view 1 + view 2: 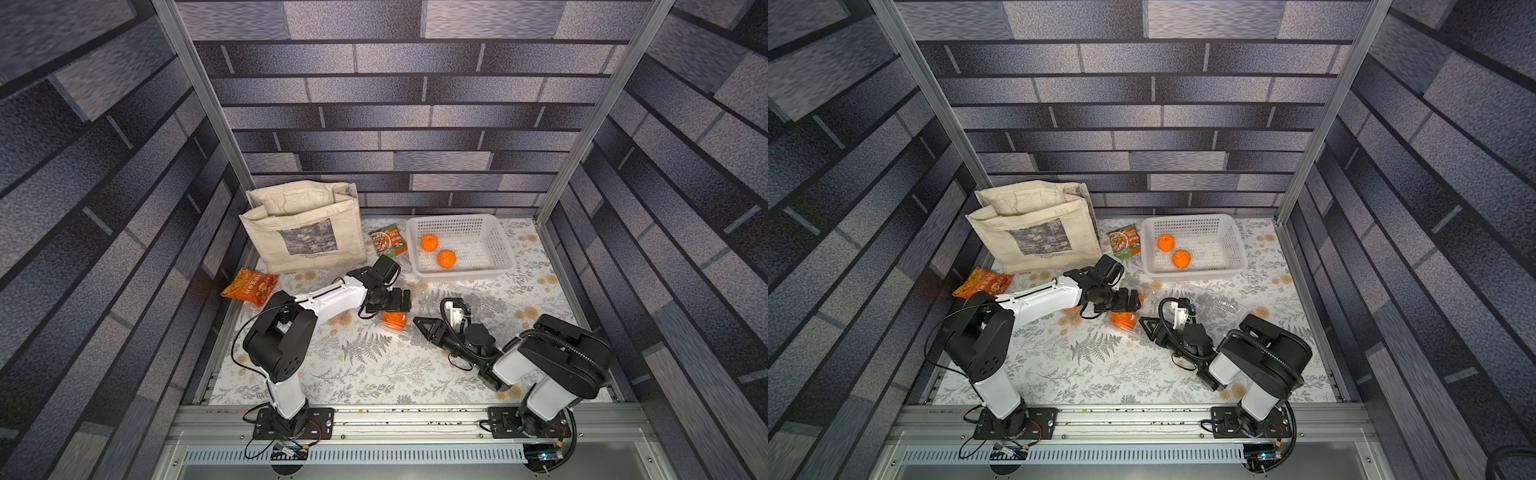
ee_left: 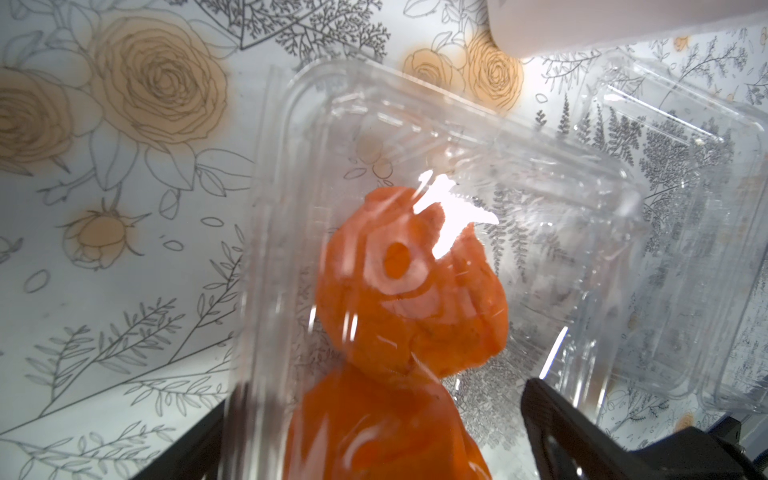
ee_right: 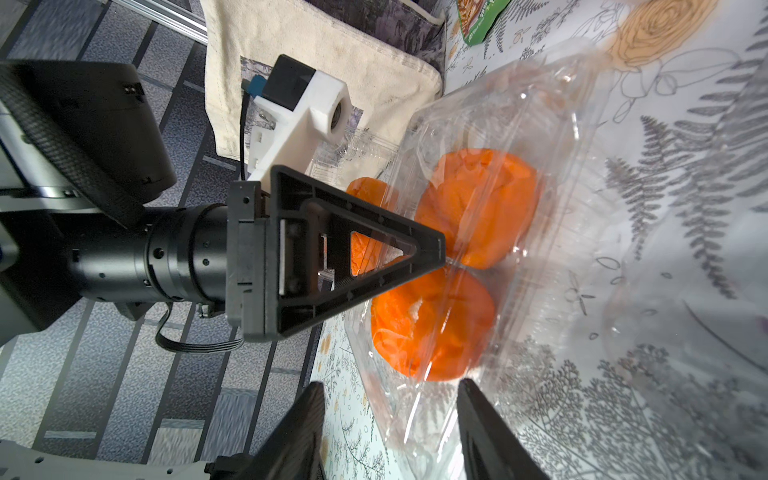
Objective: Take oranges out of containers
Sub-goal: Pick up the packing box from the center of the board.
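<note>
Basket: white perforated plastic basket [image 1: 1196,271] at the rear, holding two round bright oranges [image 1: 1165,242].
Container: clear plastic clamshell box [image 1: 1126,323] with orange fruit inside, beneath the left gripper [image 1: 1128,301].
Right gripper [image 1: 1144,321]: just beside that box.

left arm [image 1: 332,297] stretched forward | left fingers [image 2: 573,440] spread wide | right arm [image 1: 511,365] low | right fingers [image 3: 486,432] apparently half apart

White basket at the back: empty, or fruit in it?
Not empty. In both top views the white basket holds an orange and a second orange, close together on its floor.
</note>
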You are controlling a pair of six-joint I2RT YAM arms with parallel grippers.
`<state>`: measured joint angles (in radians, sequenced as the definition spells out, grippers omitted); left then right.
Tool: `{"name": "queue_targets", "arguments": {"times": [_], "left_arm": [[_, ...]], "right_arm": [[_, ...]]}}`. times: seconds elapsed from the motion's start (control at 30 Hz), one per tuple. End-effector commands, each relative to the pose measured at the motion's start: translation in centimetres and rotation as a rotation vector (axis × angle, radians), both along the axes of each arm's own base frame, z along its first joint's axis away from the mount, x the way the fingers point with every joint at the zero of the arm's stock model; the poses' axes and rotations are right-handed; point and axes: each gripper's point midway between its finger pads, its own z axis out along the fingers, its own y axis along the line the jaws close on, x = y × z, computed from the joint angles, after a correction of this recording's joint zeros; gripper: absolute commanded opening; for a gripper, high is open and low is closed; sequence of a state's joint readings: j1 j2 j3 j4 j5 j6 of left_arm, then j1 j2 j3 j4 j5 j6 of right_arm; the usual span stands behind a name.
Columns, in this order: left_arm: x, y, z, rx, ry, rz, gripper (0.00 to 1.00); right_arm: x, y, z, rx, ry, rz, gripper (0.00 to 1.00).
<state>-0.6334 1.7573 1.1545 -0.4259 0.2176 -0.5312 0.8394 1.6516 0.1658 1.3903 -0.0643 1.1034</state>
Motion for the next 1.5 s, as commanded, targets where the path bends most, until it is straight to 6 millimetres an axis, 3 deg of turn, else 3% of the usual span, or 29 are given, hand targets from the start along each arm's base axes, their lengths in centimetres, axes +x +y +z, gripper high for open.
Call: {"name": "queue_targets", "arguments": {"times": [0.0,0.5,0.77,1.47], "left_arm": [[-2.2,2.3,-3.4,0.139,0.106,-0.014,1.00],[-2.3,2.0,-3.6,0.146,0.116,-0.024,1.00],[-2.5,2.1,-3.8,0.153,0.127,-0.022,1.00],[-3.0,1.6,-4.5,0.164,0.141,-0.037,1.00]], "right_arm": [[-0.5,-0.6,-1.1,-0.025,0.028,-0.005,0.54],[-0.1,0.2,1.5,0.044,-0.011,0.006,0.54],[0.1,0.3,-0.2,0.011,0.032,-0.003,0.54],[0.6,1.3,0.4,0.018,0.007,0.018,0.53]]}}
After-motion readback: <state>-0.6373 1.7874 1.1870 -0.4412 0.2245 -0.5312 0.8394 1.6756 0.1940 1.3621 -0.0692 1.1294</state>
